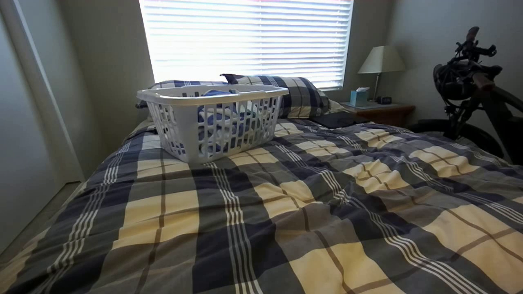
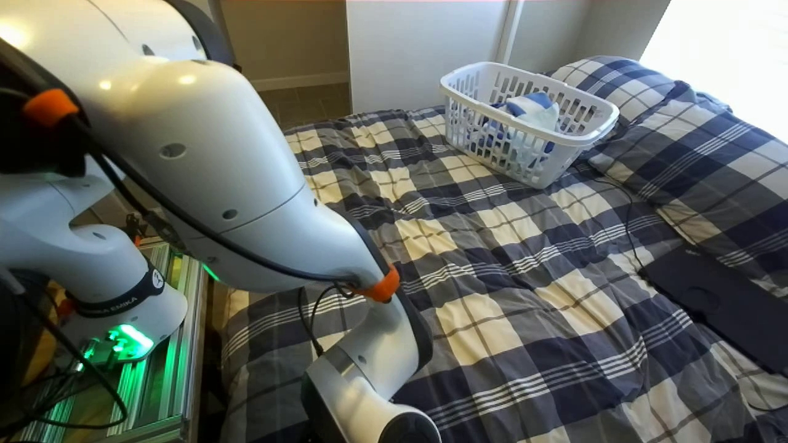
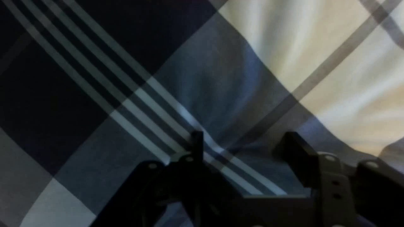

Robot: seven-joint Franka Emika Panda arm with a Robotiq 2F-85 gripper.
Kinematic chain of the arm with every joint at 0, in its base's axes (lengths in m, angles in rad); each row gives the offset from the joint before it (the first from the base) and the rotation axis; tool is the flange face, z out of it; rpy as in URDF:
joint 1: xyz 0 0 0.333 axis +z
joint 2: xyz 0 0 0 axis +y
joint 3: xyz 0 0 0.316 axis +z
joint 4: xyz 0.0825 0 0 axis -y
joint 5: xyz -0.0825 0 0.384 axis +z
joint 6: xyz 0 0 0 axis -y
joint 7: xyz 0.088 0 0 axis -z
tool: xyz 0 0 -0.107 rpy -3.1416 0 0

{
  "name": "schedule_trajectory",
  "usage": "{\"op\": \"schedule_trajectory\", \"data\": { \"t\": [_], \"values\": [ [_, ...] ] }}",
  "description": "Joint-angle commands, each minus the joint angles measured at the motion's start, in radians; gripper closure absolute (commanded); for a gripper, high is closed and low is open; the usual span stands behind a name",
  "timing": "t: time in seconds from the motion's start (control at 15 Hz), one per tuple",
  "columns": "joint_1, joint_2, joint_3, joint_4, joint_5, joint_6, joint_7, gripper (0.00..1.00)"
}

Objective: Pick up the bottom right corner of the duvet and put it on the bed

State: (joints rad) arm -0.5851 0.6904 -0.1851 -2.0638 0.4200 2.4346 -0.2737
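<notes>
Dimly lit, spread tool [image 3: 242, 140], duvet [image 3: 202, 75] contact unclear

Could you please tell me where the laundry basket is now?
In an exterior view, the laundry basket stands left of centre on the duvet, in front of the plaid pillows.

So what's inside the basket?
In both exterior views, crumpled blue-and-white cloth shows inside the basket. Anything beneath that cloth is covered, so how many pieces there are can't be told.
</notes>
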Motion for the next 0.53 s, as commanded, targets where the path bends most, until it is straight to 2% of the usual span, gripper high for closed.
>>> {"op": "schedule_trajectory", "data": {
  "t": [0.0, 0.13, 0.4, 0.47],
  "values": [
    [-0.030, 0.017, -0.012, 0.008, -0.035, -0.006, 0.013, 0.01],
    [-0.035, 0.029, -0.017, 0.017, -0.047, -0.003, 0.020, 0.00],
    [-0.057, 0.055, 0.016, 0.052, -0.030, -0.001, 0.001, 0.00],
    [-0.056, 0.059, 0.021, 0.057, -0.030, 0.006, -0.002, 0.25]
  ]
}}
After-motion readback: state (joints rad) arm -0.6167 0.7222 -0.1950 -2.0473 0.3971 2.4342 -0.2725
